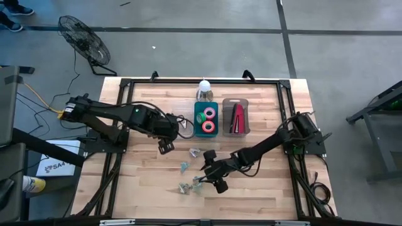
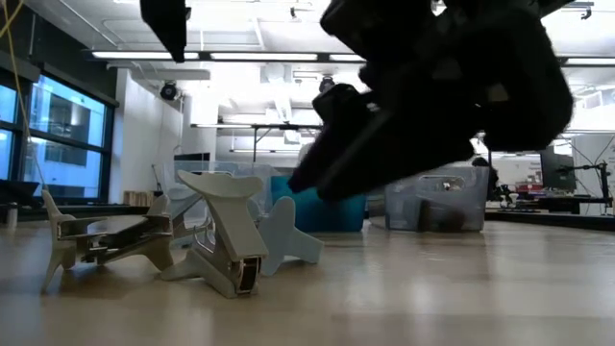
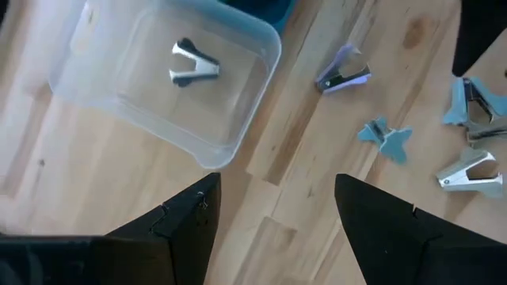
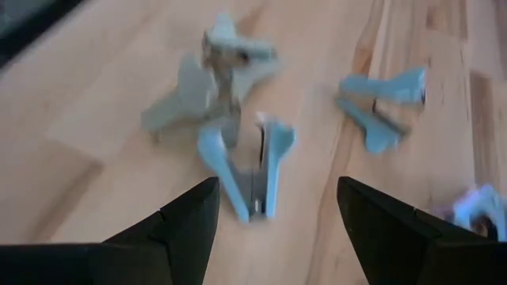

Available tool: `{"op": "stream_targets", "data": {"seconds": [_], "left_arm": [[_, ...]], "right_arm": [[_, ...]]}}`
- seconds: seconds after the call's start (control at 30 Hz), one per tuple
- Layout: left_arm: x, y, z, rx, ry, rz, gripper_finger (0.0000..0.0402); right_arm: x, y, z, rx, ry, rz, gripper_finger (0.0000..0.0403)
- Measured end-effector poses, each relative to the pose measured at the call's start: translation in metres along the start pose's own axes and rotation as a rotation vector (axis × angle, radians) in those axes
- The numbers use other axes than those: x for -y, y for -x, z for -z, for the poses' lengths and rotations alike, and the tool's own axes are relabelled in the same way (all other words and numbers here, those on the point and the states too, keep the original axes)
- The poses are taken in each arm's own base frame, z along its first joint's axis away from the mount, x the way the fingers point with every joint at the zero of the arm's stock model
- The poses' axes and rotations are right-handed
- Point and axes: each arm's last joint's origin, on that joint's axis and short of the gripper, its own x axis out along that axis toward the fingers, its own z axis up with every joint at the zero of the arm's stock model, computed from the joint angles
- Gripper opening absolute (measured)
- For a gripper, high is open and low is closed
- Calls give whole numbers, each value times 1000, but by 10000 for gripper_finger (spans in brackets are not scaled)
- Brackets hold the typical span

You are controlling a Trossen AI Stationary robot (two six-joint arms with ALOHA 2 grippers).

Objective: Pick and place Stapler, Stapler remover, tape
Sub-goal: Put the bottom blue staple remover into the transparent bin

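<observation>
- High view: the right gripper (image 1: 210, 174) hangs with its fingers spread and nothing between them, over a loose scatter of staple removers (image 1: 190, 186) on the wooden table (image 1: 270, 188).
- Right wrist view shows a pale blue remover (image 4: 253, 170) lying just ahead of that claw's released fingers, with two more beyond it, touching each other, and another off to one side.
- The left gripper (image 1: 165, 147) is also spread and empty, near a clear tub (image 3: 170, 79) that holds one dark remover (image 3: 192, 65).
- Well beyond both claws, at the table's far side, the stapler (image 1: 238, 119) rests in a grey bin (image 1: 246, 103).
- Beside it, the tape (image 1: 208, 120) rolls sit in a teal bin (image 1: 198, 112).
- A floor fan (image 1: 83, 39) stands off the table.
</observation>
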Motion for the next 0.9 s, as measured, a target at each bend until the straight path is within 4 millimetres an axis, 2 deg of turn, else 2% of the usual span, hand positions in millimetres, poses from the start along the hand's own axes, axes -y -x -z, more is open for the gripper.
{"op": "stream_targets", "data": {"seconds": [0.07,0.33,0.5,0.67,0.77,0.9], "left_arm": [[0,-2,1,-9,23,0,243],[0,-5,3,-27,65,2,243],[0,-5,3,-31,90,11,243],[1,-5,3,-37,102,18,243],[1,-5,3,-41,117,23,243],[1,-5,3,-45,124,28,243]], "right_arm": [[0,-3,-1,22,19,-7,248],[-4,-22,18,-16,89,-56,248],[-4,-30,17,48,79,-19,248],[-5,-32,20,39,68,-29,244],[-5,-33,22,20,26,-42,227],[-5,-33,22,21,5,-50,182]]}}
